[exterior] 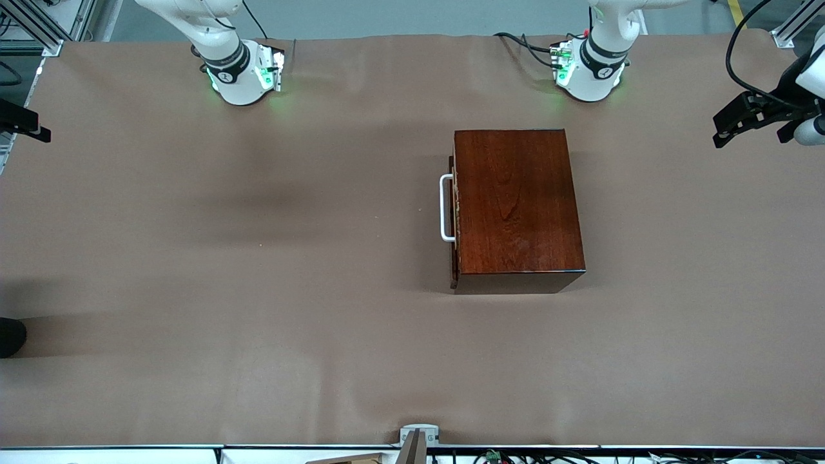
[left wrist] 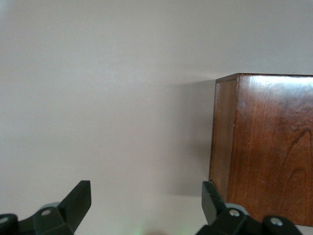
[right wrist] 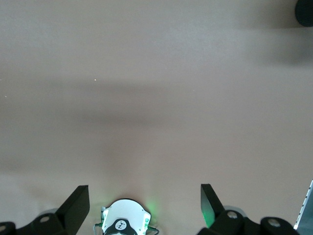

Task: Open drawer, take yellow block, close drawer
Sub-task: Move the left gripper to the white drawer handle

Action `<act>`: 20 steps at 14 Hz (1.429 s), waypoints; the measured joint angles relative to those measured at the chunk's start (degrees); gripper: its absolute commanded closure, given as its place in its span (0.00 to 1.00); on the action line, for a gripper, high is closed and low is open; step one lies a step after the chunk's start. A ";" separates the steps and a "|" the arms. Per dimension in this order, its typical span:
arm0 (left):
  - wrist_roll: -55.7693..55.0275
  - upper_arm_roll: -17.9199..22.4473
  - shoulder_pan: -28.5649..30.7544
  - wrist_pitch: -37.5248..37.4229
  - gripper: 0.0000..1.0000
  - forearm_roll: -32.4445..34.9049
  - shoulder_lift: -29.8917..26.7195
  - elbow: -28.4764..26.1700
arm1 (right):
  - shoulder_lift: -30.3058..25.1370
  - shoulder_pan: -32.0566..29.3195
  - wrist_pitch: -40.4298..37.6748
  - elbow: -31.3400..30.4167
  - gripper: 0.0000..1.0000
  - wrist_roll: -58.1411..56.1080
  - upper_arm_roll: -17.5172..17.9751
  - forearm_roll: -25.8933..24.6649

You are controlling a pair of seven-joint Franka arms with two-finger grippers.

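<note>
Wooden drawer (exterior: 455, 212) shut; left hand (left wrist: 146, 203), right hand (right wrist: 145, 205) wide open, empty.

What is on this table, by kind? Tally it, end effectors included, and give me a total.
Glossy dark reddish-brown wooden box: 1
Drawer with white U-shaped bar handle: 1
Black two-finger end effectors, both open: 2 (left end effector, right end effector)
Small yellow blocks in view: 0
Total: 4

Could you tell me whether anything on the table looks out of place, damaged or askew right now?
Nothing stands out. The wooden box sits flat on the table, its drawer shut with the white handle intact. No yellow block shows. Both the left gripper and the right gripper wait open.
</note>
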 measured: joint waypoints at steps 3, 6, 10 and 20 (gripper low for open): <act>0.00 -0.01 -0.02 0.00 0.00 0.00 0.08 0.09 | 0.01 0.24 0.41 0.00 0.00 0.05 0.62 0.00; 0.00 -0.49 -0.29 0.00 0.00 -0.06 0.12 0.12 | 0.04 0.35 0.46 -0.01 0.00 0.09 0.86 0.00; -2.01 -3.84 -3.10 0.01 0.00 -0.66 1.78 0.43 | 0.05 0.79 0.50 -0.02 0.00 0.42 1.06 0.00; -36.70 -11.76 -23.95 2.21 0.00 3.03 26.08 15.36 | 0.12 1.71 0.38 -0.13 0.00 2.11 1.25 0.00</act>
